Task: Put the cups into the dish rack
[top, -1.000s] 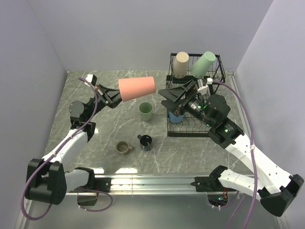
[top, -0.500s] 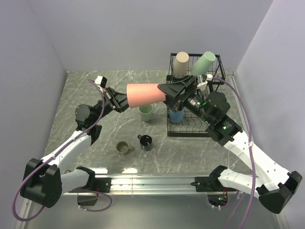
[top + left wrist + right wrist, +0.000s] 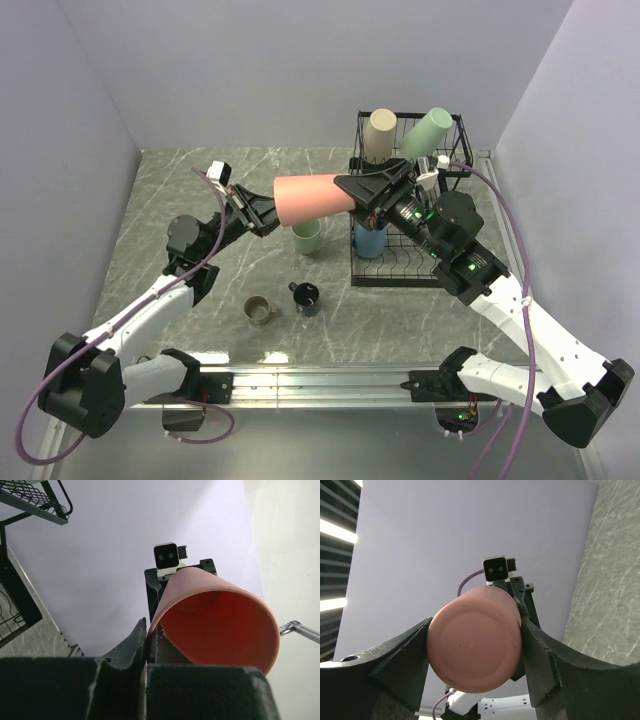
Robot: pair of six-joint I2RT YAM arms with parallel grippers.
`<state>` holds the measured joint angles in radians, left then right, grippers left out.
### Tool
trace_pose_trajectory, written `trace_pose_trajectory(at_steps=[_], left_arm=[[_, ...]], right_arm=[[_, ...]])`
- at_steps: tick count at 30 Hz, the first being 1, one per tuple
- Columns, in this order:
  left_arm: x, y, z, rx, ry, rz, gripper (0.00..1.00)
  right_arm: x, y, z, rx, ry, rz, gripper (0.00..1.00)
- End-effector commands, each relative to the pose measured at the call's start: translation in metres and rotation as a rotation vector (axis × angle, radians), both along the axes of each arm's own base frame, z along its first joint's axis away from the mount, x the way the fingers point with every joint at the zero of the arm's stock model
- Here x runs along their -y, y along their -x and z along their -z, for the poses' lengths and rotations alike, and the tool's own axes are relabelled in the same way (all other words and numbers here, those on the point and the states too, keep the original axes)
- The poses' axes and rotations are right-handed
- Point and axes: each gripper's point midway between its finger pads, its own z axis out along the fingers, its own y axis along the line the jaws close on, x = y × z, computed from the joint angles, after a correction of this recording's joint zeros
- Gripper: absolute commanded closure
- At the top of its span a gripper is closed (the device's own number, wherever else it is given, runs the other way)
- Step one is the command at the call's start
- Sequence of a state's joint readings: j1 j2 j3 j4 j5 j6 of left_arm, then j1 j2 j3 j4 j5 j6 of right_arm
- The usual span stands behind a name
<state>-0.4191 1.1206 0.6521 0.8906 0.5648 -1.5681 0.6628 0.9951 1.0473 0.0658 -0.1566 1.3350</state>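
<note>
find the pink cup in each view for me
Top: the pink cup lies sideways mid-air at centre, between both grippers.
Left wrist: lower right, open mouth toward the camera.
Right wrist: centre, flat base toward the camera.
Shared landmark: the dish rack, also at the left wrist's top left.

A grey-green marbled desk [image 3: 180, 190] with pale veins fills the middle of the top view. Plain lavender-white walls [image 3: 250, 70] close it in at the back, left and right. A silver aluminium rail [image 3: 310, 378] runs along the desk's near edge, catching bright reflections. Lighting is even and soft throughout.
</note>
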Motion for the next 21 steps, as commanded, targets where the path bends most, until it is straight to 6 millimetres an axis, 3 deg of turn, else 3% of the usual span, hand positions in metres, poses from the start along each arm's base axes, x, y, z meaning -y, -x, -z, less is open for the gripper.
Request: trace_pose_trajectory(at_steps=[1,2,3,4,5,6,7,8,9,10,11,13,14,17,18,21], left_arm=[[-0.003,-0.009,-0.009,0.051,-0.064,-0.094,0.95],[-0.003,-0.009,-0.007,0.041,-0.076,-0.096,0.77],[-0.002,-0.009,-0.003,0.032,-0.086,-0.096,0.68],[-0.002,-0.009,0.004,0.019,-0.119,-0.096,0.46],[-0.004,-0.011,0.006,0.016,-0.144,-0.101,0.36],[-0.004,-0.009,0.009,0.018,-0.175,-0.09,0.29],[-0.007,-0.009,0.015,0.028,-0.219,-0.103,0.22],[-0.012,-0.013,0.028,-0.019,-0.264,-0.118,0.08],[-0.017,-0.014,0.036,-0.017,-0.302,-0.133,0.05],[-0.023,-0.011,0.037,-0.015,-0.32,-0.151,0.03],[-0.033,-0.013,0.053,-0.068,-0.358,-0.172,0.02],[-0.044,-0.008,0.06,-0.062,-0.396,-0.194,0.02],[-0.051,-0.008,0.074,-0.101,-0.42,-0.206,0.02],[-0.06,0.002,0.085,-0.097,-0.462,-0.214,0.04],[-0.063,0.006,0.095,-0.117,-0.499,-0.213,0.04],[-0.068,0.015,0.107,-0.141,-0.543,-0.216,0.05]], right_arm=[[0.004,0.017,-0.034,0.077,-0.044,-0.029,0.71],[0.007,0.018,-0.038,0.092,-0.038,-0.018,0.73],[0.01,0.017,-0.034,0.082,-0.018,-0.004,0.75],[0.015,0.017,-0.036,0.089,-0.009,0.011,0.76],[0.02,0.017,-0.046,0.123,-0.002,0.029,0.76],[0.024,0.016,-0.036,0.096,0.04,0.041,0.76],[0.032,0.016,-0.04,0.109,0.055,0.067,0.76],[0.041,0.016,-0.048,0.143,0.082,0.1,0.76],[0.048,0.015,-0.037,0.112,0.137,0.123,0.76],[0.062,0.015,-0.039,0.12,0.164,0.166,0.77],[0.073,0.015,-0.034,0.125,0.238,0.198,0.77],[0.101,0.008,-0.028,0.147,0.357,0.302,0.78],[0.113,0.011,-0.021,0.118,0.427,0.327,0.78],[0.148,0.001,-0.012,0.092,0.613,0.457,0.79],[0.156,0.002,0.004,0.043,0.685,0.466,0.79],[0.183,-0.01,0.025,-0.035,0.834,0.563,0.82]])
